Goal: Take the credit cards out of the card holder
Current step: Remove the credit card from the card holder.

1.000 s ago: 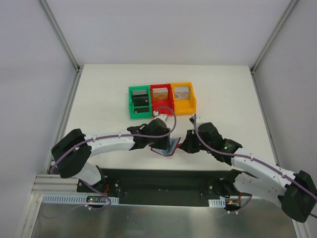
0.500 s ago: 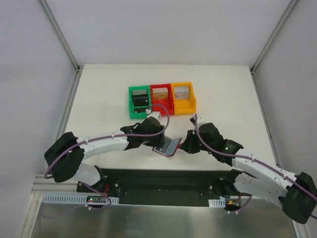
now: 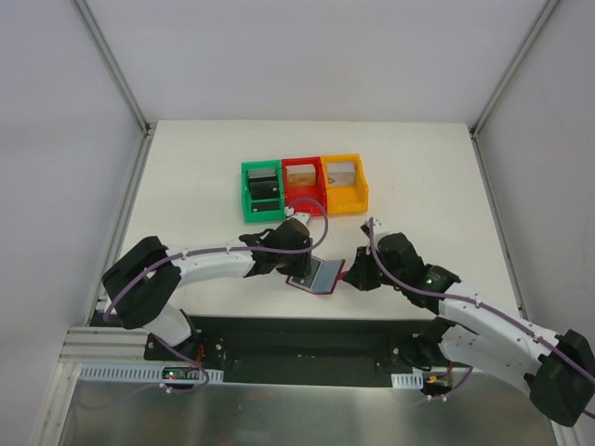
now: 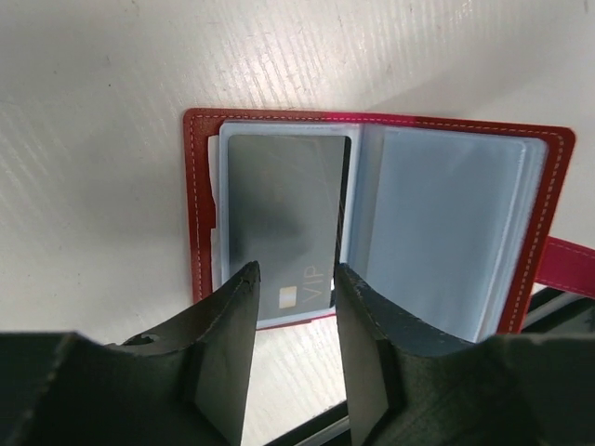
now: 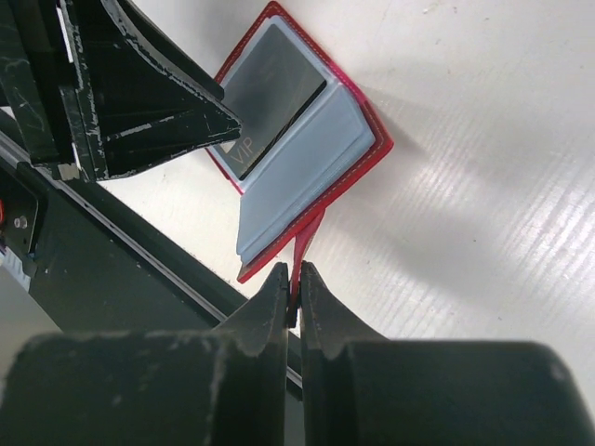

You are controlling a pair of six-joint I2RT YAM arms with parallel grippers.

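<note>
The dark red card holder [image 3: 317, 276] lies open near the table's front edge, its clear pale blue sleeves [image 4: 456, 223] showing. A grey credit card [image 4: 284, 214] marked VIP sits in the left sleeve. My left gripper [image 4: 296, 271] hovers over that card's near end, jaws apart, with that end and its sleeve showing between them. My right gripper [image 5: 293, 279] is shut on the holder's red snap tab [image 5: 307, 243] and holds that side slightly off the table. From the right wrist, the holder [image 5: 358, 153] and card [image 5: 274, 93] show with the left fingers [image 5: 158, 102] beside them.
Green [image 3: 263, 191], red [image 3: 304, 186] and orange [image 3: 344, 184] bins stand in a row behind the holder. The black mounting rail [image 3: 307, 334] runs along the table's front edge just below the holder.
The holder now lies open with the grey card showing and has shifted slightly right. My left jaws have narrowed and sit over the card's end. The right gripper still pinches the tab.
</note>
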